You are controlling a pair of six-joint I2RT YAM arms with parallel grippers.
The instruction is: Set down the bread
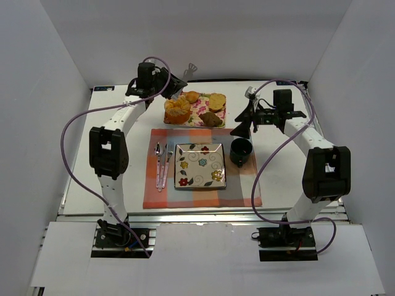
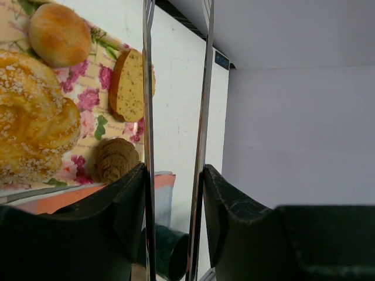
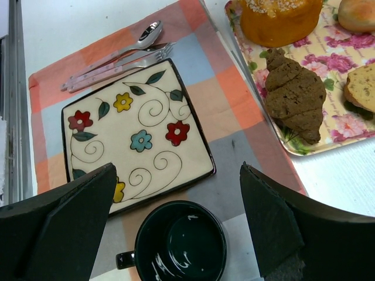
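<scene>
Bread: we see the small round bun (image 2: 59, 34) lying on the floral tray (image 2: 88, 99), at its far side in the overhead view (image 1: 192, 96), untouched by either arm.
Tray contents: beside the bun we find the large ring pastry (image 2: 32, 117), a seeded slice (image 2: 128, 85) and a dark brown croissant-shaped piece (image 2: 117, 158); all four sit apart from one another on the tray.
Left wrist view only: we see a pair of thin metal tongs (image 2: 176, 117) running between the left gripper (image 2: 174, 193) fingers; the tong arms stand apart, with nothing between them.
Left gripper: its jaws are partly closed on the tongs, one tong arm lying against each finger.
Left arm pose: overhead, we see it reaching to the table's far left, wrist just beside the tray's left end (image 1: 151, 77).
Right wrist view only: we can read the square plate (image 3: 135, 129), painted with flowers and bare, the spoon and fork (image 3: 117, 55) at its edge, and the dark mug (image 3: 179, 243) near it, all on the checked placemat (image 3: 234, 99).
Right gripper: its fingers (image 3: 58, 216) are spread wide with nothing between them, above the mug.
Right arm pose: overhead, we see the arm bent, its gripper (image 1: 242, 128) hanging right of the tray, over the mug.
</scene>
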